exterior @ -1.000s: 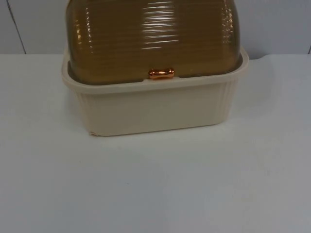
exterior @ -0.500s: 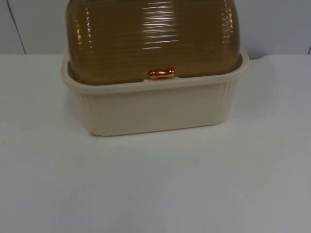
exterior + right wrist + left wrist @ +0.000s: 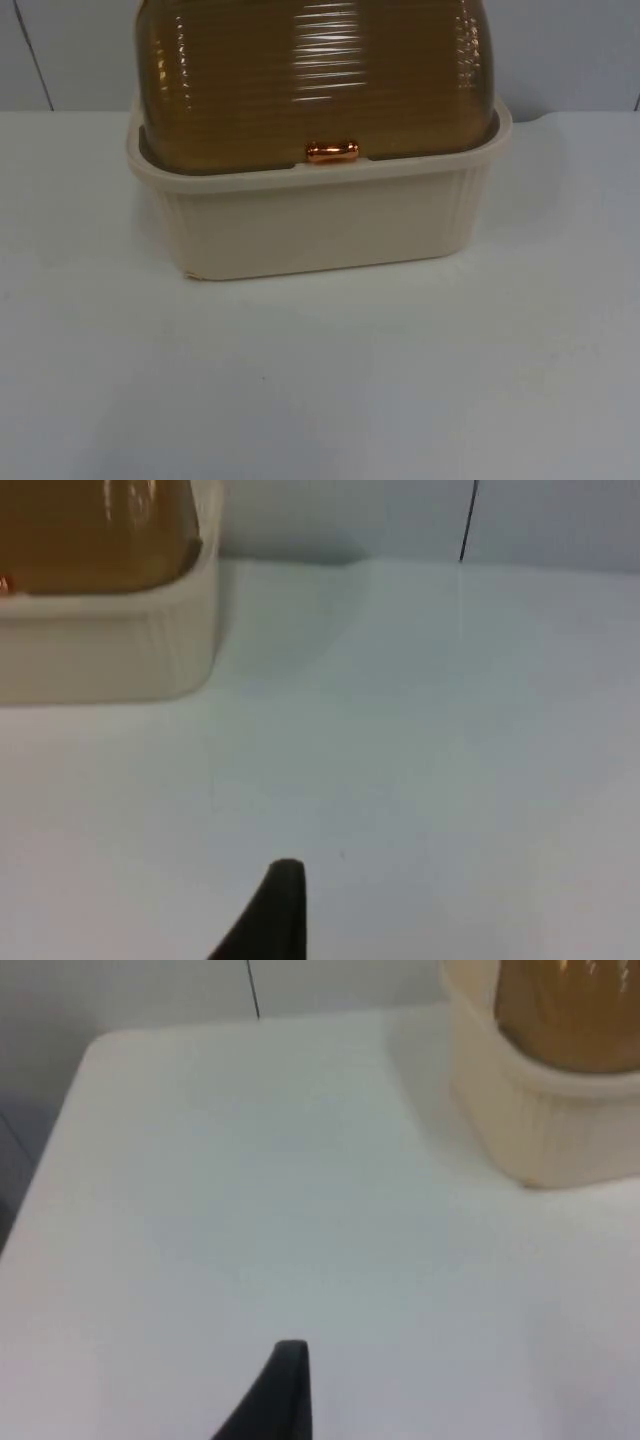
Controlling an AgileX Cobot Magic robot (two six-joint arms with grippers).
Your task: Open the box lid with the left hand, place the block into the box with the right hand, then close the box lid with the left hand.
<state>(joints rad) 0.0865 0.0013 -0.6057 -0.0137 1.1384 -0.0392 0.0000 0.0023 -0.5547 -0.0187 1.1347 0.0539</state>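
A cream ribbed box (image 3: 320, 225) stands at the back middle of the white table (image 3: 320, 380). Its amber see-through domed lid (image 3: 315, 80) is down, with a small copper handle (image 3: 331, 152) at the lid's front edge. My left gripper (image 3: 288, 1395) hangs over bare table some way to the left of the box (image 3: 540, 1125), apart from it. On the other side, my right gripper (image 3: 280, 910) hangs over bare table to the right of the box (image 3: 110, 650), also apart from it. Both arms are moving.
The grey partition wall (image 3: 570, 50) rises just behind the box. In the left wrist view the table's left edge (image 3: 50, 1160) drops off. Wide bare table lies in front of the box and on both sides of it.
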